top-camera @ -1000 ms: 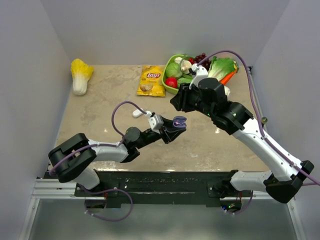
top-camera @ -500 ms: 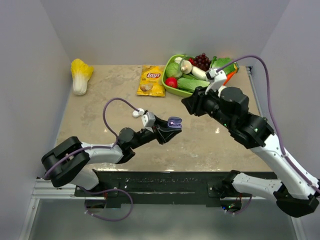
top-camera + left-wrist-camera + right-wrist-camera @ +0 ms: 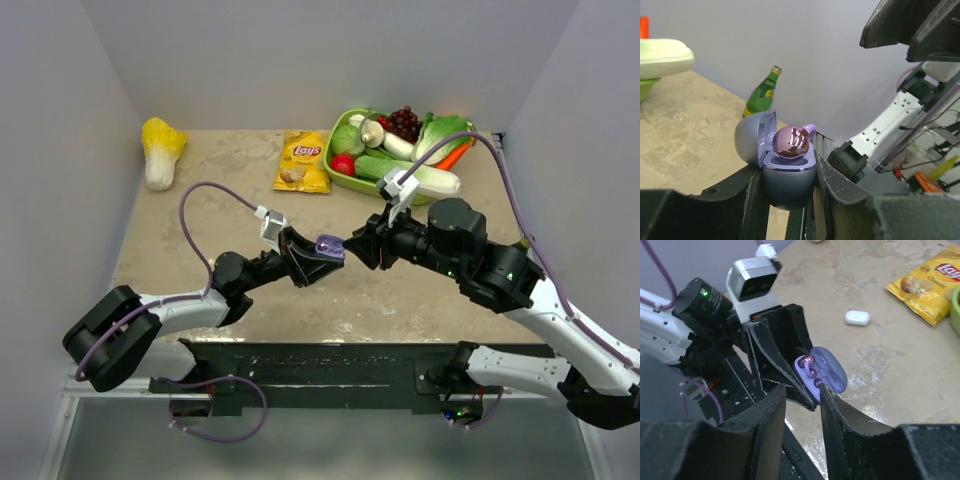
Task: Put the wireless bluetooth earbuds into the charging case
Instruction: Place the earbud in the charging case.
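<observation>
- Currently, nearest the bases: left gripper (image 3: 312,252) is raised off the table (image 3: 200,220), fingers pressed against both flanks of the charging case (image 3: 788,185). The case is held in the air, probably so that it is presented steady to the other arm.
- Case upright in the left wrist view, lid (image 3: 754,134) hinged back toward 10 o'clock, so the wells are left uncovered.
- One glossy purple earbud (image 3: 791,142) sits on the case top. It looks perched rather than flush. Judgement: placed but not fully seated.
- I cannot tell what the second well holds. The right wrist view shows only small dark spots there.
- Right gripper (image 3: 802,390) is at 3 o'clock of the case in the top view, very near, contact not resolvable. Fingers parted by a narrow gap, nothing seen between them. It points at the open face, which suits a press or a nudge on the bud.
- Risk, as judged: a push off-axis could pop the bud out or twist the case in the left grip.
- Farther out, a small white capsule (image 3: 857,317) lies on the table at 1 o'clock of the case in the right wrist view. Whether it is a bud or a case, too small to say.
- Chip bag (image 3: 303,160) at 12 o'clock, well apart.
- Green bowl (image 3: 335,175) of vegetables at 1 o'clock, beside the bag.
- Cabbage (image 3: 160,150) at 10 o'clock, in the far corner.
</observation>
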Controlling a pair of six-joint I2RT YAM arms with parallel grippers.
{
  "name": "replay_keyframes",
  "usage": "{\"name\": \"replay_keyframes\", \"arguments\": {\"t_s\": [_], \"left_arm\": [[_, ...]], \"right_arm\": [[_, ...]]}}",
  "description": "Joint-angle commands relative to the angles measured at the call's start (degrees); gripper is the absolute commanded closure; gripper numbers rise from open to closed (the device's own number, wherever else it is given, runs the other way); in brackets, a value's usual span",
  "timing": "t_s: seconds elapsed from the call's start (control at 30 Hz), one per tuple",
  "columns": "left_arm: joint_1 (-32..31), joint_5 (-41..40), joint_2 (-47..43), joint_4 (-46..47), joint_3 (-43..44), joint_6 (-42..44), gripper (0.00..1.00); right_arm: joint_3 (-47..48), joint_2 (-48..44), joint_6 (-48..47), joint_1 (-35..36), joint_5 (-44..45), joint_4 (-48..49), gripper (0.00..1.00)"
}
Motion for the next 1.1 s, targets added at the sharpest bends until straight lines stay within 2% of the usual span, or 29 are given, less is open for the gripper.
{"name": "replay_keyframes", "arguments": {"t_s": [0.0,0.37,0.77,1.07], "left_arm": [[0.5,6.8,-1.1,35.0,0.7,-5.1,1.0],[0.5,6.8,-0.8,35.0,0.4,-5.7,1.0],[0.4,7.7,-1.2,34.9,0.6,-5.5,1.0],[0.4,8.1,-1.9,34.0,0.6,-5.1,1.0]], "right_arm": [[-0.1,-0.2,-1.9,2.4,-4.2,1.4,0.62],[0.0,2.6,-1.4,4.9,-0.3,-0.9,0.62],[0.0,5.5,-0.3,5.0,1.9,-1.2,0.68],[-0.6,6.4,-0.2,5.0,0.7,-1.2,0.69]]}}
